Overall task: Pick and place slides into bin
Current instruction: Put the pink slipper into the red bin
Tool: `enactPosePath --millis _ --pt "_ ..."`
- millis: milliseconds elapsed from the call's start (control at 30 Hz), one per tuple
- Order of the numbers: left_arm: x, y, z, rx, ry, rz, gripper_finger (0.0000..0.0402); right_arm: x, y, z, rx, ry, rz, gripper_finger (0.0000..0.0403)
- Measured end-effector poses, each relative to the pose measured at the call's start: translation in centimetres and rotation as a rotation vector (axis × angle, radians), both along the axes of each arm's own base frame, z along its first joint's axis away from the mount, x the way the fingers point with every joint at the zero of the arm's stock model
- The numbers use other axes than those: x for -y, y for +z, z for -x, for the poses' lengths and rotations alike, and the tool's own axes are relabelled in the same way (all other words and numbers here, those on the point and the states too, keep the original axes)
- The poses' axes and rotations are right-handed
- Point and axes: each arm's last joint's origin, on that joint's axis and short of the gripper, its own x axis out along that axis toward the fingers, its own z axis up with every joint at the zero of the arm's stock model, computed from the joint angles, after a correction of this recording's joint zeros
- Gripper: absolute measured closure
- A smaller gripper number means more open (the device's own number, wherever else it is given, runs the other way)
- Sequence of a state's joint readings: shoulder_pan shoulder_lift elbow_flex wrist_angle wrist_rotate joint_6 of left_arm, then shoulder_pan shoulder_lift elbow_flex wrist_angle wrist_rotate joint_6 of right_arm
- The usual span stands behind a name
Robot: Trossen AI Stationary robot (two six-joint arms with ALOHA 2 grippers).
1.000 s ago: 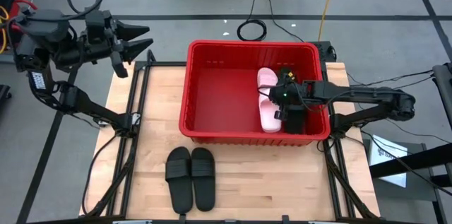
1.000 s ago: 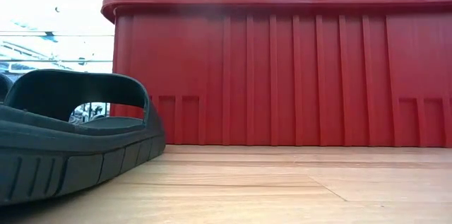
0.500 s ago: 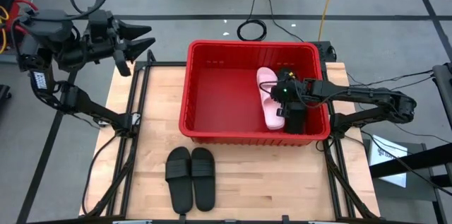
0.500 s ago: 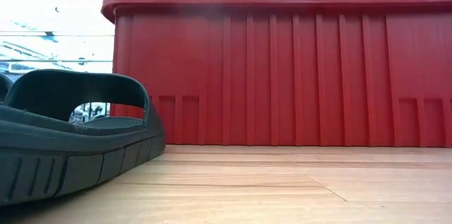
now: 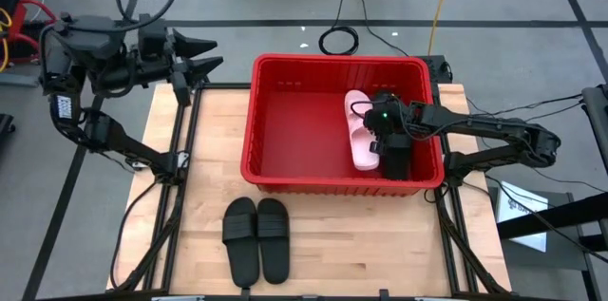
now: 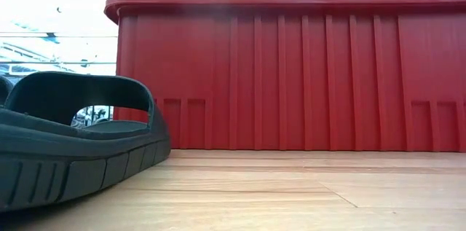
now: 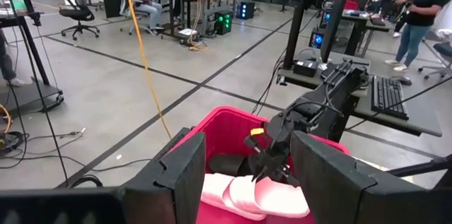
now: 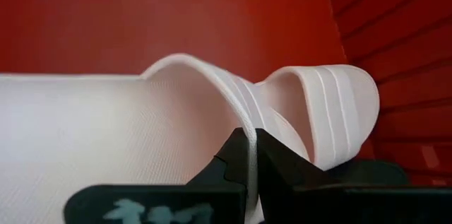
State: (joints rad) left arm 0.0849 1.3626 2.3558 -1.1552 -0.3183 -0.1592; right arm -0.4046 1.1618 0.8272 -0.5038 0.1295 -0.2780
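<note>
Two pale pink slides [image 5: 359, 135] are in the red bin [image 5: 252, 121], near its right wall, with a black slide [image 5: 397, 160] beside them. My right gripper [image 5: 378, 128] reaches into the bin and is shut on one pink slide [image 8: 106, 139]; the other pink slide [image 8: 332, 111] lies just beyond it. Two black slides [image 5: 256, 237] lie side by side, soles down, on the table in front of the bin. My left gripper [image 5: 217, 54] hangs open, high over the table's far left corner, pointing toward the bin. My right gripper pinches the thin edge of the pink slide's strap [image 8: 248, 138] between its two fingertips [image 8: 229, 155]. It comes slanting down from the bin's right side. The slide's sole stretches away to one side of the fingers; whether it is clear of the bin floor I cannot tell.
The bin's tall ribbed wall [image 6: 291, 78] fills the low view, with a black slide [image 6: 73, 143] close on its left. Bare wood lies left and front right of the bin. Cables cross the floor beyond the table, and people show far off in the left wrist view.
My right gripper, still shut on the strap, has swung a little toward the bin's far left, and the pink slide has turned with it. My left gripper has moved a little toward the right, nearer the bin, still open.
</note>
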Motion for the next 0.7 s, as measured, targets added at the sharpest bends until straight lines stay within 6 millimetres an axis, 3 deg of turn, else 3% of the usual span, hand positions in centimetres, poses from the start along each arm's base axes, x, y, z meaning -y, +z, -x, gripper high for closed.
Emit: enactPosePath --millis 333,700 --pt "0.0 0.1 0.3 0.006 -0.003 -0.007 0.0197 0.1 0.0 0.0 -0.002 -0.005 0.019 0.0401" --pt "0.0 0.1 0.4 -0.002 -0.007 -0.024 0.0197 -0.6 -2.4 0.9 -0.081 0.009 -0.061 0.0388"
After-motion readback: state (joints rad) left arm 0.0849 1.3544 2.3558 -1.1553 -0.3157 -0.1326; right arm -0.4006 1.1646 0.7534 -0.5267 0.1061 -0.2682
